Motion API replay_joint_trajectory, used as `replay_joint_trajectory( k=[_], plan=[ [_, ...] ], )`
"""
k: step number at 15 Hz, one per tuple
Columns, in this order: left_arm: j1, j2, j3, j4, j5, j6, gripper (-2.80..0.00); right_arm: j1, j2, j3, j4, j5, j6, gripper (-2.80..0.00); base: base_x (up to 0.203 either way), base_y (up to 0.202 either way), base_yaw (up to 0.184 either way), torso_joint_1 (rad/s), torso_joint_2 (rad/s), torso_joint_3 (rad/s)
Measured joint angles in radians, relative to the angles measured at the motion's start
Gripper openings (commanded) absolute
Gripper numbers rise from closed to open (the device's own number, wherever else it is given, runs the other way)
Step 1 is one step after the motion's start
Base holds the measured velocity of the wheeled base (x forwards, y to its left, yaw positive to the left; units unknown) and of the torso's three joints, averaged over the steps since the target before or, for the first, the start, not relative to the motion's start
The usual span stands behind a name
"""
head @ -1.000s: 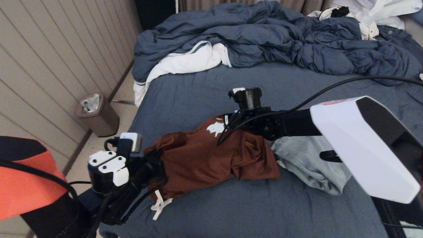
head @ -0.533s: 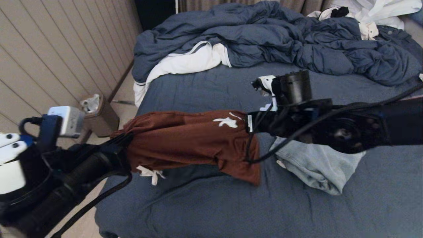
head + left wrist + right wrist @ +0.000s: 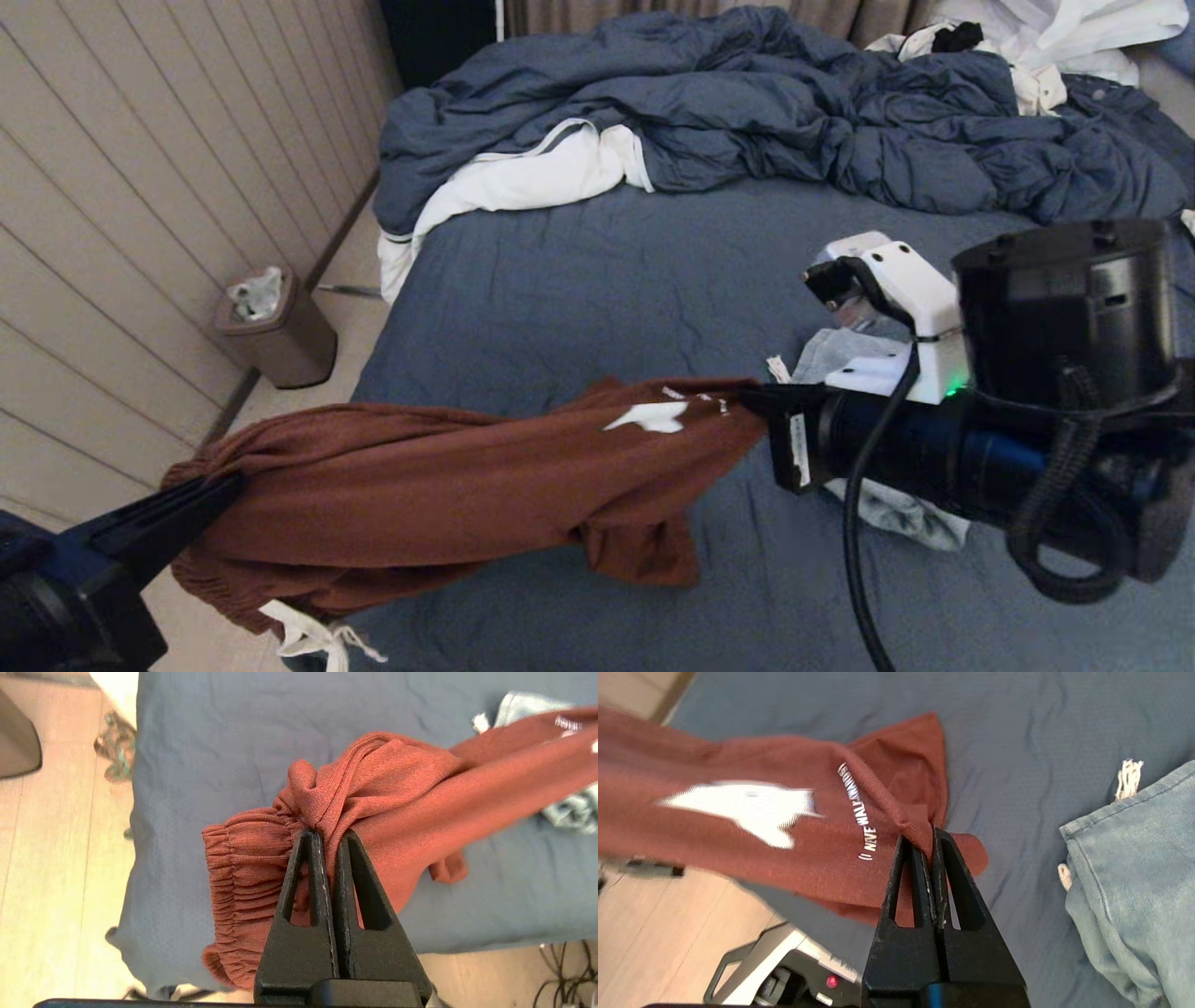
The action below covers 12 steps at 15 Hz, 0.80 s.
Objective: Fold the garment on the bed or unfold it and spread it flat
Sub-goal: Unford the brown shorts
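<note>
Head view: rust-brown knit shorts with white print (image 3: 448,485) strung taut above slate-blue bed sheet (image 3: 597,280), left gripper (image 3: 324,833) clenched at gathered waistband, right gripper (image 3: 924,835) clenched at far edge, likely for spreading flat.

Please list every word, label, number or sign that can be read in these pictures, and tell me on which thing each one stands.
"NIVE WALK", roughly, then blurred letters: curved white print on the rust-brown knit garment, beside its white logo patch.
Small white print on that garment in the left wrist view: unreadable.
White sticker on the right arm: unreadable.
</note>
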<state>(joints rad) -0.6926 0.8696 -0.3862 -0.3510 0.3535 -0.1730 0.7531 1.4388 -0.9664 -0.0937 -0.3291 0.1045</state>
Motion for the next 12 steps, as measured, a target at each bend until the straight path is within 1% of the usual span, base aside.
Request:
replay_joint_trajectory(
  k=[2, 4, 6, 9, 12],
  plan=[
    [-0.001, -0.027, -0.012, 0.004, -0.002, 0.000, -2.80, 0.020, -0.032, -0.003, 0.007, -0.001, -0.004, -2.80, 0.000, 0.000, 0.000, 0.000, 0.00, 0.000],
    [-0.001, -0.044, -0.063, 0.014, 0.003, 0.001, -2.80, 0.031, -0.057, -0.019, 0.008, -0.001, -0.006, -2.80, 0.000, 0.000, 0.000, 0.000, 0.00, 0.000],
    [-0.001, -0.078, -0.139, 0.089, 0.003, 0.001, -2.80, 0.043, -0.088, -0.037, 0.018, 0.000, -0.011, -2.80, 0.000, 0.000, 0.000, 0.000, 0.00, 0.000],
    [-0.001, -0.153, -0.233, 0.261, -0.005, 0.002, -2.80, 0.057, -0.135, -0.065, 0.055, 0.003, -0.025, -2.80, 0.000, 0.000, 0.000, 0.000, 0.00, 0.000],
    [-0.001, -0.196, -0.308, 0.311, -0.004, 0.003, -2.80, 0.059, -0.158, -0.086, 0.055, 0.011, -0.030, -2.80, 0.000, 0.000, 0.000, 0.000, 0.00, 0.000]
  ],
)
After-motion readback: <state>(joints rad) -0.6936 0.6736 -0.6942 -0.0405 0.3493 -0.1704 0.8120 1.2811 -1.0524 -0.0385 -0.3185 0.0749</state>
